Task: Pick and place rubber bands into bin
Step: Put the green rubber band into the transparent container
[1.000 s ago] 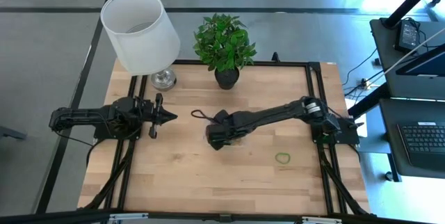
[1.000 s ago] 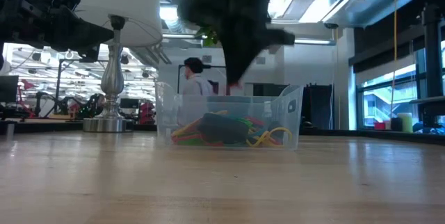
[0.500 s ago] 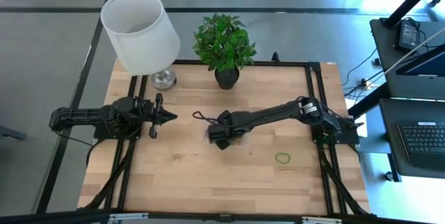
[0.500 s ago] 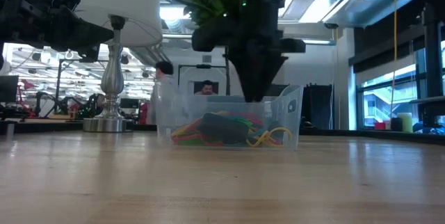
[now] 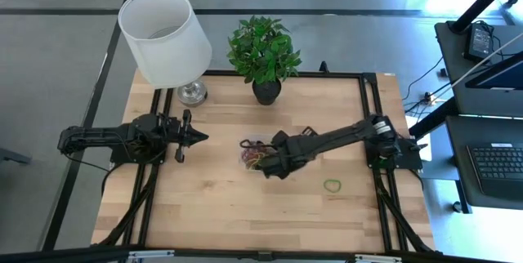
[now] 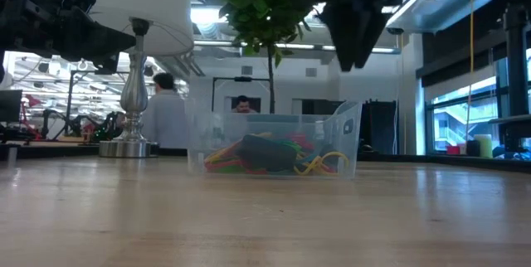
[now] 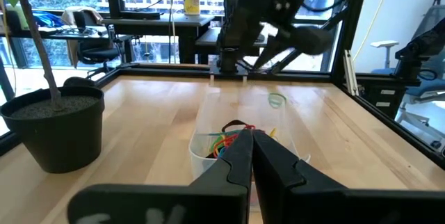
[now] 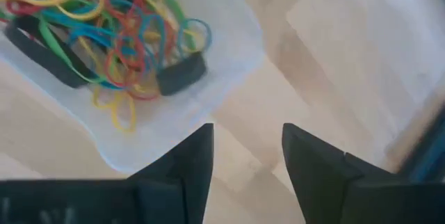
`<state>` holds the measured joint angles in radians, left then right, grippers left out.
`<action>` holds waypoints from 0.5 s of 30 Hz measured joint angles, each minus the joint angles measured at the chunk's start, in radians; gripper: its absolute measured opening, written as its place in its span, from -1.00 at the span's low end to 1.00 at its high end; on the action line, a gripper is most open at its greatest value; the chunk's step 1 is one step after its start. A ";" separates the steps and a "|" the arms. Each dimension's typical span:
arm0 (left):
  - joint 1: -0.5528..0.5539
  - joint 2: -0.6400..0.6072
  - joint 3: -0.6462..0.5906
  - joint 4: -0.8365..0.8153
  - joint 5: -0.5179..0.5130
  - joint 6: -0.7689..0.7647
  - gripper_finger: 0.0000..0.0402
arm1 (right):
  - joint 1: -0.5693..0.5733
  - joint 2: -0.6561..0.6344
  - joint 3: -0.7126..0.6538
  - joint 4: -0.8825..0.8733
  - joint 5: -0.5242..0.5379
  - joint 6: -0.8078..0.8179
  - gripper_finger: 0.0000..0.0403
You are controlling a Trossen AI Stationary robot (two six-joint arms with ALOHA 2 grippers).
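Note:
The bin, a small clear tub, stands mid-table holding a tangle of coloured rubber bands. In the low view the bands lie on its floor. One green rubber band lies flat on the wood to the bin's near right. My right gripper hovers open and empty above the bin's right-hand rim, and the low view shows it well above the tub. My left gripper waits shut at the left, pointing at the bin.
A potted plant and a white-shaded lamp stand along the far edge. A black frame rail borders the table. Bare wood lies near and right of the bin. People show in the room beyond.
My right gripper has risen out of the bin and gone a little toward the table's right edge, uncovering the tub. A dark loop that sticks out from it on the far-left side has moved along with it.

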<state>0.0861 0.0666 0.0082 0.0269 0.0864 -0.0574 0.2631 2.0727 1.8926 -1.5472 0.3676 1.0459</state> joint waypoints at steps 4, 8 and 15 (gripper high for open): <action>0.000 0.000 0.000 0.000 0.000 0.000 -0.97 | 0.034 -0.058 -0.054 -0.018 0.033 0.010 -0.17; 0.000 0.000 0.000 0.000 0.000 0.000 -0.96 | 0.065 -0.182 -0.276 0.056 0.006 0.067 -0.20; 0.000 0.000 0.000 0.000 0.000 0.000 -0.98 | 0.165 -0.514 -0.753 0.443 -0.119 0.157 -0.23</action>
<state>0.0864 0.0666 0.0082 0.0269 0.0864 -0.0574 0.4277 1.5587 1.1392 -1.1037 0.2483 1.2031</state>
